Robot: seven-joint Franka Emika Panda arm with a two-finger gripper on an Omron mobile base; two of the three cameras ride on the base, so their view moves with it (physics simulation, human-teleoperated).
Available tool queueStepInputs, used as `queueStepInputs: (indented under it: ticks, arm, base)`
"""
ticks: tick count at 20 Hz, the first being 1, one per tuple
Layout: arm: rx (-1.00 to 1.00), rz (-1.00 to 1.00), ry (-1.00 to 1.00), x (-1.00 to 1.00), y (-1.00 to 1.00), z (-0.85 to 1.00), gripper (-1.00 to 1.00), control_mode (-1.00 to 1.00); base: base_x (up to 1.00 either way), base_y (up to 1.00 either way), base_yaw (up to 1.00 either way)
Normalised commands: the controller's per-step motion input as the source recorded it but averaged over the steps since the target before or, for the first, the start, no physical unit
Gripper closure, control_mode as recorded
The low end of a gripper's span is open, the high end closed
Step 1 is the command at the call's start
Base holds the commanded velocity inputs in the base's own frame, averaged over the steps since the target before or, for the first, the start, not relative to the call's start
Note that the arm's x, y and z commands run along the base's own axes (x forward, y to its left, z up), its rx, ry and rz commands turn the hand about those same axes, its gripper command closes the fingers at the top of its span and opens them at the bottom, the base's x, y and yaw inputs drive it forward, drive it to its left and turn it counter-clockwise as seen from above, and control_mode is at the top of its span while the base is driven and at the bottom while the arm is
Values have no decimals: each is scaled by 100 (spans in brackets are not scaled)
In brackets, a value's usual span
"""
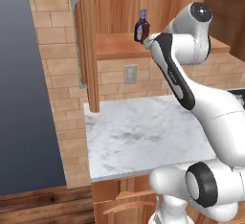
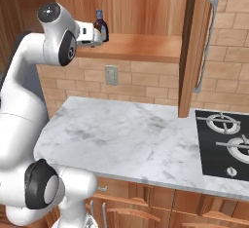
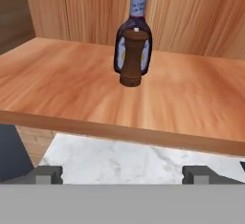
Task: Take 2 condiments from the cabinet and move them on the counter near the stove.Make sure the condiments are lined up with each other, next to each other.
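Note:
Two condiments stand on the cabinet shelf [image 3: 72, 84]. The slim all-brown one [image 3: 132, 58] is in front of the rounded dark bottle with a blue cap [image 3: 138, 7] in the hand view, partly covering it. The blue-capped bottle also shows in the base views [image 1: 141, 26] [image 2: 101, 26]. My gripper [image 3: 124, 175] is open, level with the shelf's front edge and short of both bottles, with nothing between its fingertips [image 3: 48, 174]. From the right base view the gripper [image 2: 96, 34] sits just left of the bottle. The marble counter [image 2: 126, 134] lies below, with the stove [image 2: 226, 144] at its right.
The cabinet doors hang open on both sides, one by the brick wall [image 1: 88, 41] and one by the stove [image 2: 197, 42], each with a grey handle. A wall outlet [image 2: 112, 74] sits under the shelf. A dark tall panel [image 1: 24, 84] stands at the far left.

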Motion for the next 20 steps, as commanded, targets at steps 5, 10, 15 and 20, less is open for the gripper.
queueStepInputs:
  ticks: [5, 10, 15, 20]
  arm:
    - [0, 0, 0, 54, 0, 1, -100, -100]
    - [0, 0, 0, 44, 0, 0, -100, -100]
    - [0, 0, 0, 45, 6, -2, -100, -100]
    - [0, 0, 0, 41, 8, -10, -100, -100]
  base:
    - [0, 0, 0]
    - [0, 0, 0]
    - [0, 0, 0]
    - [0, 0, 0]
